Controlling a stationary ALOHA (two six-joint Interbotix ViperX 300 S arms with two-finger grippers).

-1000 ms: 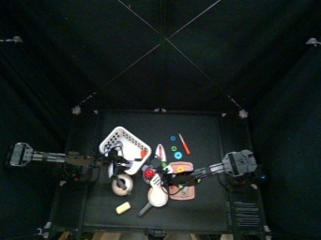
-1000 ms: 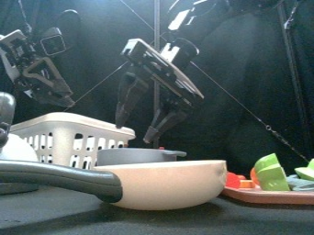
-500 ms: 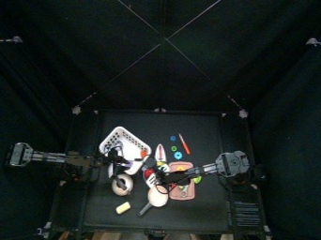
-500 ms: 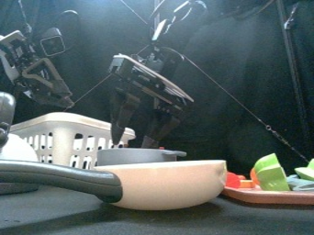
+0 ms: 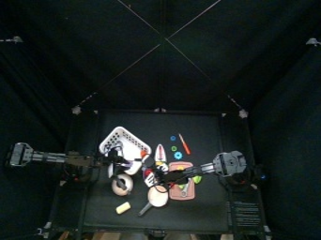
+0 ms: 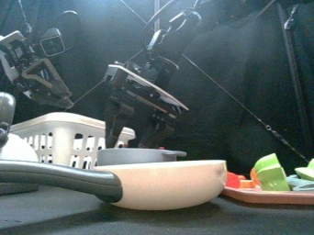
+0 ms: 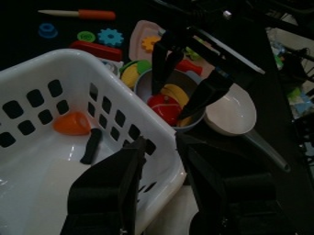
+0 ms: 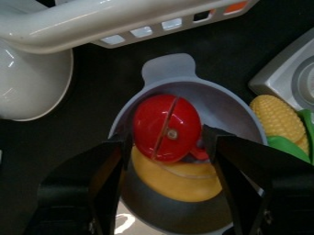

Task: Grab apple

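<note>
The apple [image 8: 168, 128] is small, round and red, and lies in a grey pot [image 8: 215, 96] on top of a yellow piece. My right gripper [image 8: 172, 154] hangs open right above it, one jaw on each side of the pot's inside. In the front view the right gripper [image 6: 141, 128] reaches down to the pot's rim [image 6: 138, 154]. The apple also shows in the left wrist view [image 7: 166, 108]. My left gripper [image 7: 166, 163] is open and empty over the white basket [image 7: 50, 69], to the left of the pot.
A white frying pan [image 6: 160, 184] lies at the front. A reddish tray [image 6: 245, 193] with green pieces sits at the right. A corn cob [image 8: 280, 119] lies beside the pot. An orange piece [image 7: 73, 122] lies in the basket. A long thin red-orange piece [image 7: 80, 14] lies farther back.
My right gripper has moved down a little over the grey pot, jaws still open. The left arm has not moved.
</note>
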